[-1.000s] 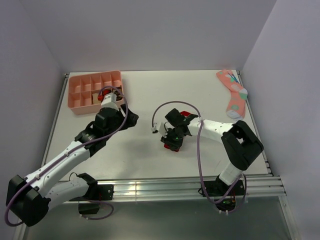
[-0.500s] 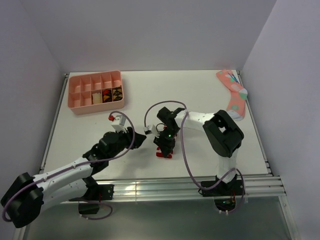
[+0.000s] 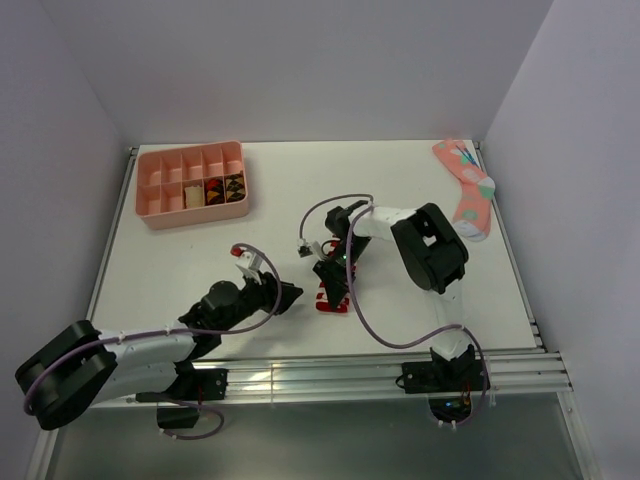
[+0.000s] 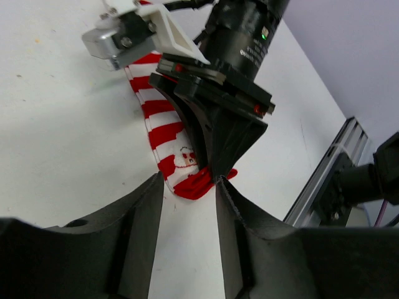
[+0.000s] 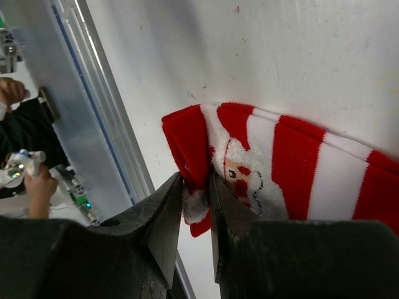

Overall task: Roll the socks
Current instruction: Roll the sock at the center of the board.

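White tabletop [image 3: 300, 180] between pale lilac walls, seen from above: a pink compartment tray [image 3: 190, 216] sits far left and a pink patterned sock [image 3: 466, 195] far right. Within the last second the left claw [image 3: 292, 296] has swung away from the tray and come down beside the red-and-white striped sock [image 3: 330, 304], which lies near the front edge. The right claw [image 3: 334, 292] has kept hold of it (so both arms now meet there, ready to start rolling, I'd judge).

Left wrist view: the left claw's black jaws stand part open and empty, with the sock's soft knit end just beyond them.

Right wrist view: the right claw is pinched tight on the sock's red end, gripping a fluffy white tuft [image 5: 194, 205] beside a small Santa face [image 5: 240, 171].
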Action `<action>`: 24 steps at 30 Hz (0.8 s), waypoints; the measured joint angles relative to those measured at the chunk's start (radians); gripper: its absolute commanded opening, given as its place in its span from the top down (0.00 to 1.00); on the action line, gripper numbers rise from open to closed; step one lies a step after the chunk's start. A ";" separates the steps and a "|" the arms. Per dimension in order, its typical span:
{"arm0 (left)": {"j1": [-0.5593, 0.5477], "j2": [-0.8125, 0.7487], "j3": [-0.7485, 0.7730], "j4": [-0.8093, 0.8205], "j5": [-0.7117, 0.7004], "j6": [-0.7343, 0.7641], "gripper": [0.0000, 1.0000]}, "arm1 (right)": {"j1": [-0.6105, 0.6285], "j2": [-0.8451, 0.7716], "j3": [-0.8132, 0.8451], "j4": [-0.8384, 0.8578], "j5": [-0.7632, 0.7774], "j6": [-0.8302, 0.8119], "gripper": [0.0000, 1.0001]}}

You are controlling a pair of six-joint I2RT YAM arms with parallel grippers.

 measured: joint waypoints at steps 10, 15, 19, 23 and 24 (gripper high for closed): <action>-0.071 0.229 0.055 0.039 0.056 0.080 0.46 | -0.007 0.065 0.028 -0.098 -0.040 -0.013 0.69; -0.089 0.298 0.089 0.064 0.071 0.110 0.44 | -0.009 0.067 0.028 -0.121 -0.051 -0.020 0.69; -0.099 0.344 0.127 0.060 0.075 0.139 0.44 | -0.011 0.073 0.028 -0.129 -0.052 -0.023 0.69; -0.119 0.366 0.161 0.053 0.078 0.166 0.45 | -0.011 0.082 0.028 -0.141 -0.054 -0.032 0.69; -0.123 0.367 0.167 0.045 0.081 0.173 0.45 | -0.011 0.084 0.028 -0.145 -0.055 -0.035 0.69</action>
